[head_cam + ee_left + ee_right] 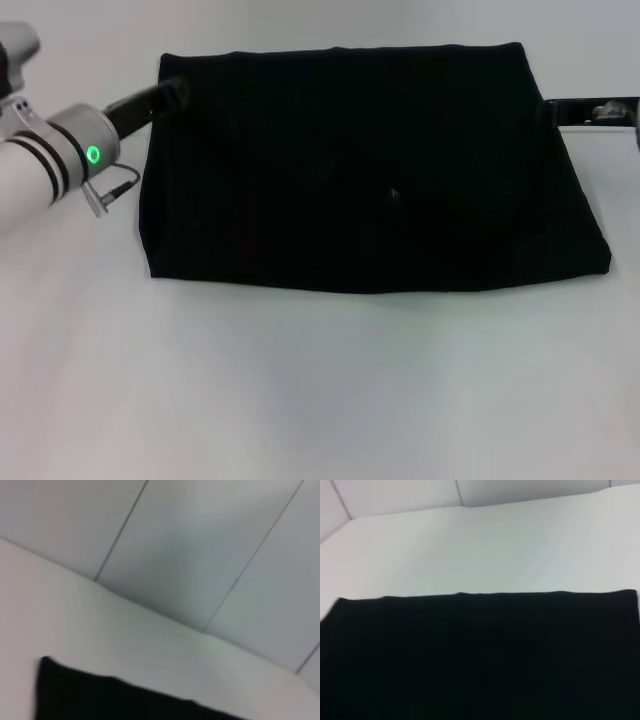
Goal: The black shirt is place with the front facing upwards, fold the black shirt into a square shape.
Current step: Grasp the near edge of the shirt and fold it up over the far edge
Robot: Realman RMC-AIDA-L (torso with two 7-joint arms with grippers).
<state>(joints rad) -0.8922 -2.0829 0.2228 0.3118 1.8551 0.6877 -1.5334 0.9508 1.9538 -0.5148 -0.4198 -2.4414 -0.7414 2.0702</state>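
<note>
The black shirt (pixel 365 170), soft matte cloth folded into a broad trapezoid, lies flat toward the far edge of the smooth white counter (pixel 300 390). Left pincer (pixel 170 95) touches its far-left corner; right pincer (pixel 600 112) sits beside its far-right corner. Whether either is open or closed cannot be told.

A plain white desk (pixel 320 400) fills the head view, evenly lit and matte. Behind its far edge rises a pale grey wall (pixel 200 545) of flat panels, split by thin dark seams that meet the desk.
</note>
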